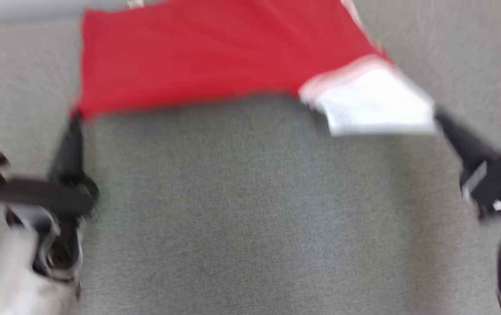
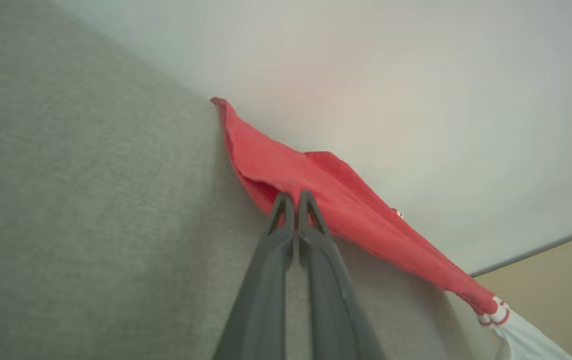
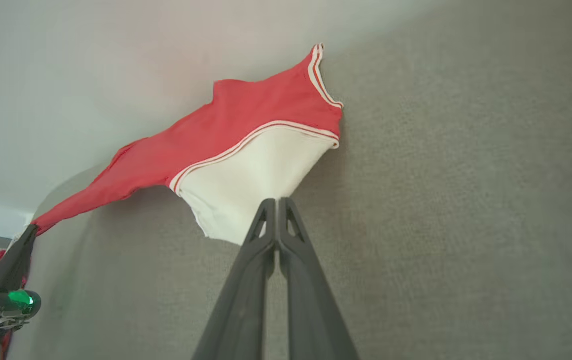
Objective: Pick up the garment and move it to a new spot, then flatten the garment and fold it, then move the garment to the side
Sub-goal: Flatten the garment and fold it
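The garment (image 1: 215, 57) is red with a white panel and striped trim, stretched taut above the grey surface between both grippers. My left gripper (image 1: 75, 116) is shut on its red near-left corner; in the left wrist view the left gripper (image 2: 295, 197) pinches the red edge of the garment (image 2: 350, 210). My right gripper (image 1: 437, 111) is shut on the white panel's corner at the right. In the right wrist view the right gripper (image 3: 277, 202) grips the lower edge of the garment's white panel (image 3: 246, 185). The head view is blurred.
A grey fabric-covered surface (image 1: 250, 218) spreads under and in front of the garment. A pale wall (image 2: 415, 75) rises behind it. A tan floor strip (image 2: 555, 280) shows at the far right of the left wrist view.
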`<state>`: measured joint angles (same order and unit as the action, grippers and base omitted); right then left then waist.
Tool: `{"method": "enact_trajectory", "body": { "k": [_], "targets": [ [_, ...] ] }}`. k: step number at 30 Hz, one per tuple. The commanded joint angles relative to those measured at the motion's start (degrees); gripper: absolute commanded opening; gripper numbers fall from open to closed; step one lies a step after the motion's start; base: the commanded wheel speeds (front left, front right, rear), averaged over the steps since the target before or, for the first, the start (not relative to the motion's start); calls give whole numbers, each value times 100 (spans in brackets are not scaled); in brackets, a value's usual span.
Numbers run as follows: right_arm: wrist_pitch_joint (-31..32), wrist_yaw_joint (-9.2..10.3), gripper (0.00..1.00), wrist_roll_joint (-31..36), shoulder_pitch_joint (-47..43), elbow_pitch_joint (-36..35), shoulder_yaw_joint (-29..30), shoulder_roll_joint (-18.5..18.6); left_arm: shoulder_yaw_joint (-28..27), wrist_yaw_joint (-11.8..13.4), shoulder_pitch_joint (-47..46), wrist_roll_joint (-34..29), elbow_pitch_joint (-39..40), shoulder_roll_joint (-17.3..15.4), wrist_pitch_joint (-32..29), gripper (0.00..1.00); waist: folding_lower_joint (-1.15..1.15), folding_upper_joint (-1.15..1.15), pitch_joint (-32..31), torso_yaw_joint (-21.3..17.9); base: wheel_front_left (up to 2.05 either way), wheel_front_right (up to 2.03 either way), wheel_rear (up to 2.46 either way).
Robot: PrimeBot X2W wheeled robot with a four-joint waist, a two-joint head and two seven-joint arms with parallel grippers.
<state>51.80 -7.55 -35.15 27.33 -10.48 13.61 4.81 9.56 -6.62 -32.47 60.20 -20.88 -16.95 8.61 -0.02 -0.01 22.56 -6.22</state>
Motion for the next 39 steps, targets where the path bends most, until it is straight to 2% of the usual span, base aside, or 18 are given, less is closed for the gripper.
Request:
{"method": "enact_trajectory", "body": {
  "k": [1,5,10,19,23,31,39],
  "targets": [
    [142,11,0,56,-228,-129,68,-1,29,-3,196,-87,-15,-18,30,0,2,1,-660,144,0,0,0],
    [1183,11,0,404,-1333,-767,398,-12,16,115,881,2,-146,170,242,0,2,1,-1048,189,0,0,0],
    [1708,11,0,756,-2066,-1000,631,-29,60,272,1496,-122,-124,247,374,0,2,1,-1253,242,0,0,0],
    [1775,11,0,1047,-2876,-867,868,-110,191,520,2683,-218,286,493,500,0,2,1,-1478,440,0,0,0],
    [1758,11,0,1214,-3121,-806,988,-126,352,683,3145,-314,493,501,436,0,2,1,-1560,558,0,0,0],
    [1772,11,0,1425,-3543,-705,1206,-169,595,1037,3938,-489,889,308,147,0,2,1,-1674,765,0,0,0],
    [1890,11,0,1468,-3834,-828,1387,-181,700,1145,4297,-516,1167,167,-44,0,2,1,-1716,898,0,0,0]
  ]
}}
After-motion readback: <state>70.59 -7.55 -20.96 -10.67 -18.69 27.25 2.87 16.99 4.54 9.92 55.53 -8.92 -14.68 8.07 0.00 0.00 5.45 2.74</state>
